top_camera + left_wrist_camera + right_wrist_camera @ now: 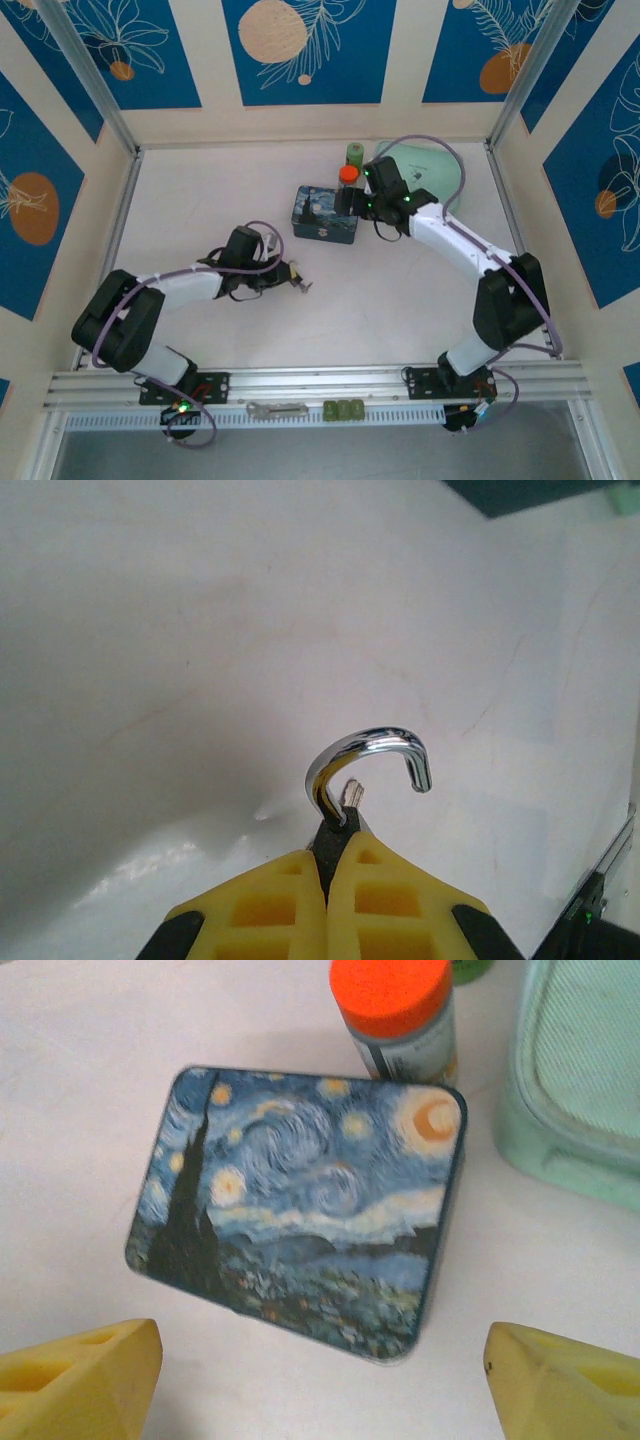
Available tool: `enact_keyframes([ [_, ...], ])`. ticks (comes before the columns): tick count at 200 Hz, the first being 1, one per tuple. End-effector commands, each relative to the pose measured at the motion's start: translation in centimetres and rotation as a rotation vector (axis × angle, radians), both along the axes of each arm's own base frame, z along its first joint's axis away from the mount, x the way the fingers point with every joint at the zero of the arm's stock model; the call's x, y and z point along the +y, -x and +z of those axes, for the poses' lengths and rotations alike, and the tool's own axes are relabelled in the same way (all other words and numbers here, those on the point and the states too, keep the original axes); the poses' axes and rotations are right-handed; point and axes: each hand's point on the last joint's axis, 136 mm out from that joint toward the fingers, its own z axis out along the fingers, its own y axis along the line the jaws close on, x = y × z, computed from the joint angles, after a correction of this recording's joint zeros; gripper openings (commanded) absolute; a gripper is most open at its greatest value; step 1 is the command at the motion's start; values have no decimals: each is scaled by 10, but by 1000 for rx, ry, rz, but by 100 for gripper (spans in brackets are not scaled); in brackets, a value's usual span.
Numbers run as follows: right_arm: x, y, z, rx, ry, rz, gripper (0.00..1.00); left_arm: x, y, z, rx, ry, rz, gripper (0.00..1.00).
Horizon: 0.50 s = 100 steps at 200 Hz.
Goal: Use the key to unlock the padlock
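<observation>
Padlock (370, 741) is in the left gripper (335, 855), a little left of the middle of the table (150, 630) and lifted above its surface. The yellow fingers (390, 890) are pressed together on its dark body, and the silver shackle stands out beyond them. One end of the shackle hangs free, so in my judgement the lock is already open or very close to it. A small silvery piece (352, 792) sits just beside the root of the shackle; whether it is the key I cannot tell. The right gripper (320, 1350) hovers farther away over the painted box (300, 1210), its jaws spread wide and holding nothing. To do this step well, the left grip should be firm on the body only, never on the shackle, so that the shackle can swing freely. The right gripper should approach slowly and in line with the lock, because such tiny parts slip easily.
</observation>
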Motion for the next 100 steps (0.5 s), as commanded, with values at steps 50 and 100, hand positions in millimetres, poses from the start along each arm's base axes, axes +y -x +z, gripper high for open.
enact_keyframes([
  [50, -26, 25, -4, -51, 85, -60, 85, -3, 10, -18, 36, -62, -112, 4],
  [100, -51, 22, -15, -54, 175, -144, 85, 10, 3, -18, -19, -113, -56, 43],
])
